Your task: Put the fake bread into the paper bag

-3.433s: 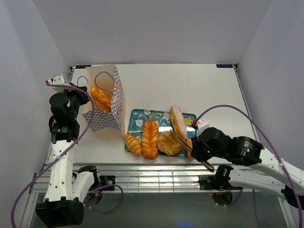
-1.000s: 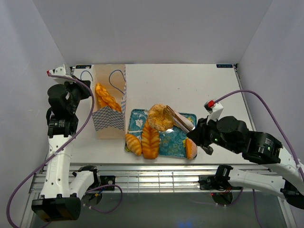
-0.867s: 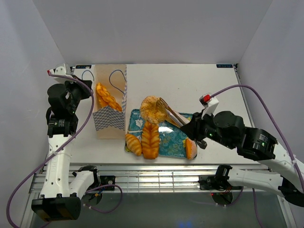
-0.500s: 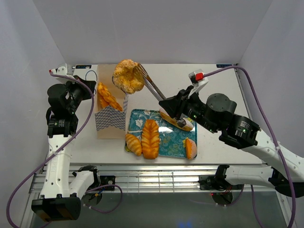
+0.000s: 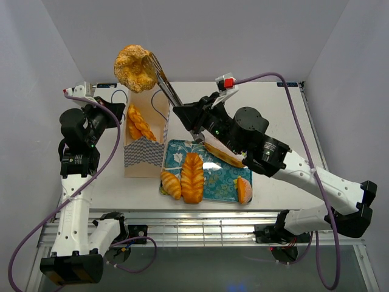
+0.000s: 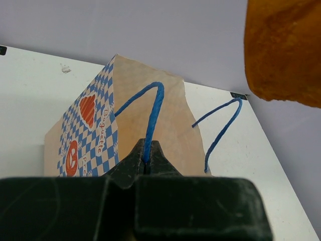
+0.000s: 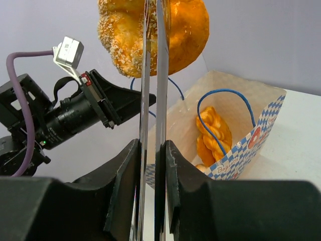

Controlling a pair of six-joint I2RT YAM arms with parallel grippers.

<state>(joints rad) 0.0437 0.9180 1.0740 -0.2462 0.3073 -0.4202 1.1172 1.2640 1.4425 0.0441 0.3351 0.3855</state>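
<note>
R gripper [image 5: 179, 106] pinches sugared doughnut [image 5: 134, 68], high over paper bag [image 5: 143, 155] at far left. L gripper [image 6: 148, 159] clamped on blue handle [image 6: 153, 115]. Bag holds a braided piece [image 5: 138, 125]. Remaining at tray [image 5: 228, 182]: braided loaf [image 5: 192, 176], croissant [image 5: 171, 184], long bun [image 5: 223, 155], small piece [image 5: 244, 190]. Est. under halfway.

On the counter [image 5: 267, 115], the paper bag [image 5: 144, 152] stands left of the tray [image 5: 220, 181]. A braided loaf [image 5: 138, 123] lies in the bag, other pastries [image 5: 192, 176] on the tray, and the doughnut [image 5: 135, 67] hangs above the bag.
</note>
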